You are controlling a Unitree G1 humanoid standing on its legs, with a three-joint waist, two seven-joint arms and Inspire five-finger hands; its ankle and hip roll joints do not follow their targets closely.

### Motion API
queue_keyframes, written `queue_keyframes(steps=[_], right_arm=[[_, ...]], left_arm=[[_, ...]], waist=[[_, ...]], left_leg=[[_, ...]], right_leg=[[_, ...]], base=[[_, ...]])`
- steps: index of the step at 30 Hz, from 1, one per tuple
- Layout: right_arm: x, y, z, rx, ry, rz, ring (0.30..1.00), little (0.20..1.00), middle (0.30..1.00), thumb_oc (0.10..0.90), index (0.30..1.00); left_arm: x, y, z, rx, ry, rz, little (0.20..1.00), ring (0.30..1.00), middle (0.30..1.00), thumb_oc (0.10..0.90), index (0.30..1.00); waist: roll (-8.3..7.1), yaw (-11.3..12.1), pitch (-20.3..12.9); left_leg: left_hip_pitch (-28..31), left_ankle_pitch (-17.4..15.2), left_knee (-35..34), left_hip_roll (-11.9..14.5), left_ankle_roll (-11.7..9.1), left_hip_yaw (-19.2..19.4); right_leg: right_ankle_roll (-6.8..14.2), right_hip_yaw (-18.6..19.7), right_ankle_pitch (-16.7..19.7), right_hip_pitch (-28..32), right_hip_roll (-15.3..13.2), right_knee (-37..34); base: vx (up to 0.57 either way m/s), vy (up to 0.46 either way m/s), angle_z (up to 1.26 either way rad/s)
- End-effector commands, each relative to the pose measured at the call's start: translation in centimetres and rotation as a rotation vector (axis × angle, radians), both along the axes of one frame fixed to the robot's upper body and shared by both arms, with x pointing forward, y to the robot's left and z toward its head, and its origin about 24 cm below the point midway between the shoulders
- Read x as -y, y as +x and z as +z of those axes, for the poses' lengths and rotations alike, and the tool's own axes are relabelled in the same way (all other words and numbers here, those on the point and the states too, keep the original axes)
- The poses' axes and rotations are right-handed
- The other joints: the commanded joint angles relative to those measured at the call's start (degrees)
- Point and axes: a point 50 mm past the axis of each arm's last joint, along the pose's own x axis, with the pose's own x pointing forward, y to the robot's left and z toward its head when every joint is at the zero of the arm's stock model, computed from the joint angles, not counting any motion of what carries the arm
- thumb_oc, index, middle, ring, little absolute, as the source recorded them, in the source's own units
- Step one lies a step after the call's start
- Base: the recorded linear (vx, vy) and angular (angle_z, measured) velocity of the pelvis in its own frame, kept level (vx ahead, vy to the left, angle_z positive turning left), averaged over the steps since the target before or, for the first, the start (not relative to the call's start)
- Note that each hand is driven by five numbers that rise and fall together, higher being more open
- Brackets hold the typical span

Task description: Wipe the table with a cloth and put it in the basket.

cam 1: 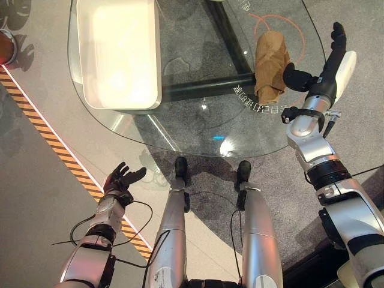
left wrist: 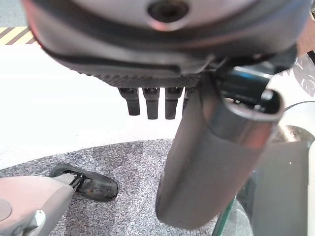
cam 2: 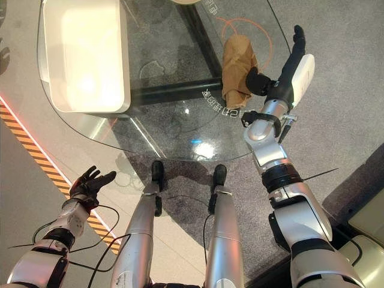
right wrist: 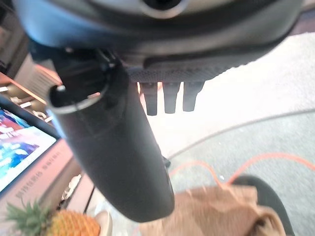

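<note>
A crumpled brown cloth [cam 1: 269, 66] lies on the glass table [cam 1: 198, 129] near its right edge. My right hand [cam 1: 327, 63] hovers just right of the cloth, fingers straight and the thumb reaching toward the cloth's near end; the right wrist view has the cloth [right wrist: 221, 211] below the thumb [right wrist: 113, 147]. A white basket [cam 1: 119, 51] stands on the table's far left part. My left hand [cam 1: 120, 180] hangs low at the left, off the table, fingers relaxed and nothing in it.
A yellow-and-black striped line [cam 1: 54, 144] runs across the floor left of the table. A dark bar [cam 1: 204, 87] shows under the glass. In the right wrist view a pineapple [right wrist: 59, 221] sits beyond the cloth.
</note>
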Motion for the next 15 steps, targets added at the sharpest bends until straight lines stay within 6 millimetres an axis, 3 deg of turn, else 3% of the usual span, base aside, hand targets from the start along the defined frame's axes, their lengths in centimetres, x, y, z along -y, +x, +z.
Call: queue_keyframes(steps=[1,15], right_arm=[[-1.2,-0.3,4.6,0.133,-0.097,0.043,0.900,0.900,0.900,0.800,0.900],[-3.0,0.8,3.7,0.016,-0.100,0.082,0.900,0.900,0.900,0.800,0.900]], left_arm=[[-1.2,-1.5,-1.1,-0.029,0.026,0.060,0.900,0.900,0.900,0.800,0.900],[0.3,-1.4,-1.6,-0.038,0.021,0.034,0.900,0.900,0.900,0.800,0.900]], waist=[[0.94,-0.43,-1.37],[1.95,0.71,-1.37]], left_leg=[[1.14,-3.84,2.53,-5.77,4.98,3.57],[1.47,-3.23,1.95,-6.14,4.95,3.60]], right_leg=[[-2.97,-2.95,-0.86,2.59,4.02,-3.62],[-3.20,-3.42,-0.90,2.64,3.44,-3.37]], base=[[-0.01,0.019,0.04],[0.00,0.002,0.00]])
